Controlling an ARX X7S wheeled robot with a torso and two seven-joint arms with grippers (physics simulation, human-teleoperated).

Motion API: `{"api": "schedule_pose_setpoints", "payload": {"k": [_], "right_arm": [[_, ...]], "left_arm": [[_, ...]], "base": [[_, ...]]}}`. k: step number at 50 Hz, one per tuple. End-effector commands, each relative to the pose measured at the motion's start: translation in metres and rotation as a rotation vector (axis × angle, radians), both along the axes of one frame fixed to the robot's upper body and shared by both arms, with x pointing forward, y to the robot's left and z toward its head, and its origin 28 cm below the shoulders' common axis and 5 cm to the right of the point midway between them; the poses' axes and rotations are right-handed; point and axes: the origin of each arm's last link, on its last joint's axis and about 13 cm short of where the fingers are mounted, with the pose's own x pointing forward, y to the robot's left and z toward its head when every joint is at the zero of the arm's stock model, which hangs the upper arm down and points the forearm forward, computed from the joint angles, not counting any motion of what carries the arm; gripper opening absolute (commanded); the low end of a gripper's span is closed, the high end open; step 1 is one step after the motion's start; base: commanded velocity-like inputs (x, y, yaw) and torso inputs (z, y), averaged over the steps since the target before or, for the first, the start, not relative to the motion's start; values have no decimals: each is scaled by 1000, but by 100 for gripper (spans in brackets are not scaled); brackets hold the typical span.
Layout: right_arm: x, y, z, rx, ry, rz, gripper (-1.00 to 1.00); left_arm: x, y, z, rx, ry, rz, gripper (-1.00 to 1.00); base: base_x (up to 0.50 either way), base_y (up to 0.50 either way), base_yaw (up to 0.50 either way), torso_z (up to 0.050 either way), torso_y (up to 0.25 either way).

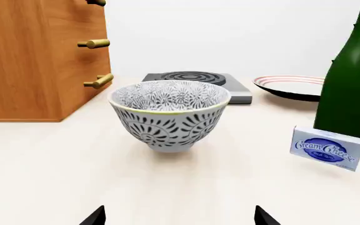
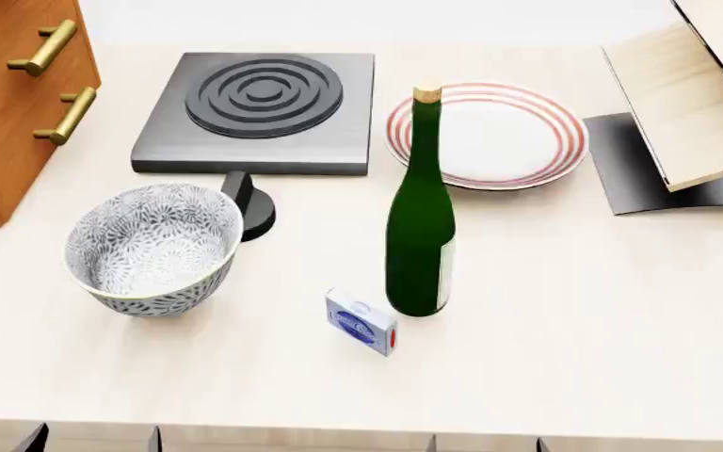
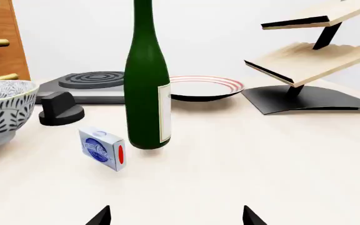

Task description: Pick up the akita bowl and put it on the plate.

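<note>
The akita bowl (image 2: pixel 154 247), white with a dense grey-blue leaf pattern, stands upright on the pale counter at the front left. In the left wrist view the akita bowl (image 1: pixel 169 114) is straight ahead of my left gripper (image 1: pixel 180 216), which is open, empty and well short of it. The plate (image 2: pixel 488 135), white with red rings, lies at the back right, behind a green bottle (image 2: pixel 421 226). My right gripper (image 3: pixel 176 216) is open and empty, facing the bottle (image 3: pixel 147 79), with the plate (image 3: pixel 205 86) beyond it. Only the fingertips of both grippers show at the head view's lower edge.
A dark square burner (image 2: pixel 259 111) sits behind the bowl, with a black knob (image 2: pixel 249 202) between them. A cream cheese box (image 2: pixel 361 322) stands by the bottle's base. A wooden cabinet (image 2: pixel 10 94) with brass handles is at the far left. A wooden rack (image 2: pixel 695 94) stands at the right.
</note>
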Motion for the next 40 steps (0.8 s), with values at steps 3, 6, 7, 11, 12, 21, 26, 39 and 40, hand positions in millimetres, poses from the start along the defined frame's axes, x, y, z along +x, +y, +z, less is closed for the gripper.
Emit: {"api": "schedule_pose_setpoints", "payload": {"k": [3, 6, 7, 11, 12, 21, 26, 39, 40], "right_arm": [[1, 0, 0, 0, -2, -4, 100], [1, 0, 0, -2, -1, -7, 100], [1, 1, 0, -1, -2, -7, 100], [1, 1, -1, -5, -1, -6, 100], [1, 1, -1, -5, -2, -5, 100], [2, 0, 9, -9, -22, -12, 100], [4, -1, 18, -19, -45, -22, 100], [7, -4, 45, -22, -111, -32, 100], [6, -4, 48, -21, -119, -33, 100]], "left_arm": [[0, 0, 1, 2, -4, 0, 100], [0, 0, 1, 4, -5, 1, 100], [0, 1, 2, 4, -5, 3, 100], [0, 1, 1, 3, -4, 7, 100], [1, 1, 2, 3, -3, 7, 100], [1, 2, 15, 14, -35, 14, 100], [1, 4, 30, 24, -75, 25, 100], [4, 6, 58, 33, -163, 43, 100], [3, 6, 61, 35, -175, 41, 100]], "base": [[0, 0, 0, 0, 0], [0, 0, 0, 0, 0], [0, 0, 0, 0, 0], [0, 0, 0, 0, 0], [0, 0, 0, 0, 0], [0, 0, 0, 0, 0], [0, 0, 0, 0, 0], [0, 0, 0, 0, 0], [0, 0, 0, 0, 0]]}}
